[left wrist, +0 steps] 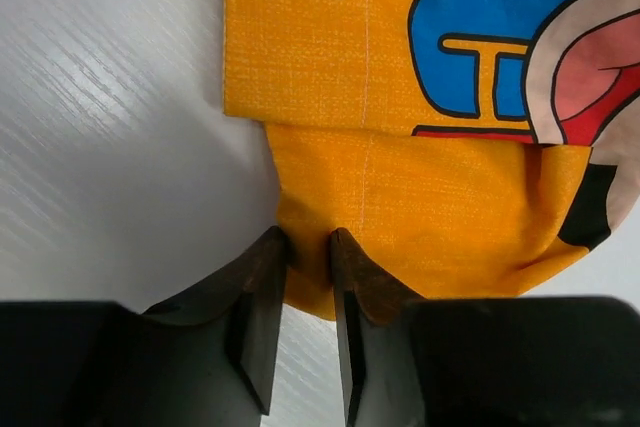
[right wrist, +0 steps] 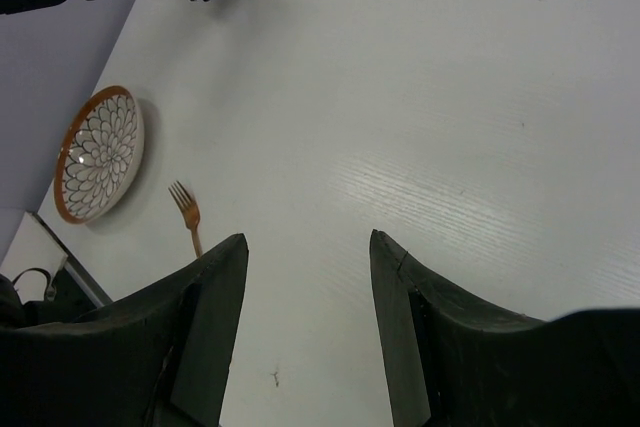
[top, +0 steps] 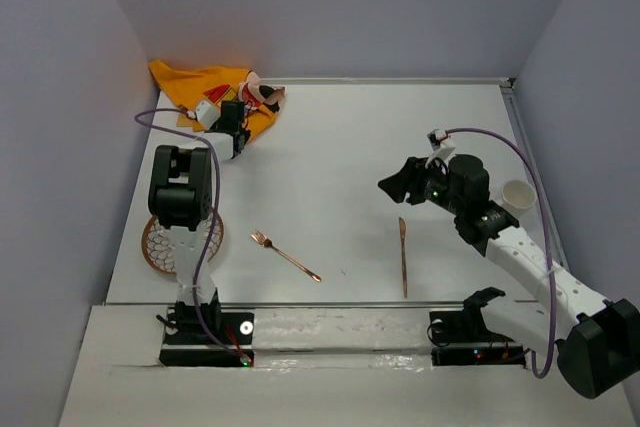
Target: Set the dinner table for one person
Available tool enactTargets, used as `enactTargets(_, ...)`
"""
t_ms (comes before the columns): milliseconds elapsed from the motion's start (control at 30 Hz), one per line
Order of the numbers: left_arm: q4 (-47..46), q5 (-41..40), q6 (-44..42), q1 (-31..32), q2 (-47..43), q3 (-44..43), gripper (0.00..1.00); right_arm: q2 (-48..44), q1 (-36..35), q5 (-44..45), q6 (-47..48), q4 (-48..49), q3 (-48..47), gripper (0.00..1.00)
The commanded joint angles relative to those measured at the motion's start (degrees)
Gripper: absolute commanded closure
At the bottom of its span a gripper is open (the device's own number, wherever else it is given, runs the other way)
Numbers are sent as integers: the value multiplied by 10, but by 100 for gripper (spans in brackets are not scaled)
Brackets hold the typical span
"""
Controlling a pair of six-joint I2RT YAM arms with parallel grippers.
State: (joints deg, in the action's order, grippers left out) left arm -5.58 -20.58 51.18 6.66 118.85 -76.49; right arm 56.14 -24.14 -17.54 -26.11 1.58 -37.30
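The dinner table (top: 340,147) is a white top walled by pale panels. A crumpled orange cartoon-printed placemat (top: 205,87) lies at its far left corner. My left gripper (top: 232,137) reaches into that cloth. In the left wrist view its narrow jaws (left wrist: 310,242) pinch the near edge of the placemat (left wrist: 400,167). A copper fork (top: 285,255) and a copper knife (top: 403,257) lie near the front. A patterned plate (top: 160,245) sits at the front left, partly under the left arm. My right gripper (top: 392,185) hovers open over bare tabletop right of centre, holding nothing (right wrist: 305,247).
A white cup (top: 518,196) stands by the right wall, behind the right arm. The right wrist view shows the plate (right wrist: 98,154) and the fork (right wrist: 186,212) off to its left. Walls close in the left, back and right sides.
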Motion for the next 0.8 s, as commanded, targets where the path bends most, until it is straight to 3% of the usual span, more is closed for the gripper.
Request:
enactTargets(0,20,1,-10,-2,9,-23,68,-5,-6,-1,8,31,0,42)
enactTargets(67,21,4,-19,-2,13,-30,90,-5,-6,0,7,30,-1,42)
enactTargets(133,21,19,-26,0,14,-37,100,-6,-6,0,6,31,-1,42)
enactTargets(400,-7,56,-75,100,-4,-44,100,13,-6,22,8,29,-19,39)
enactTargets(600,-79,95,-44,199,-39,21,100,27,-6,81,26,0,-37,32)
enactTargets(767,-129,86,-20,240,-113,124,32,43,-6,137,39,-14,-44,29)
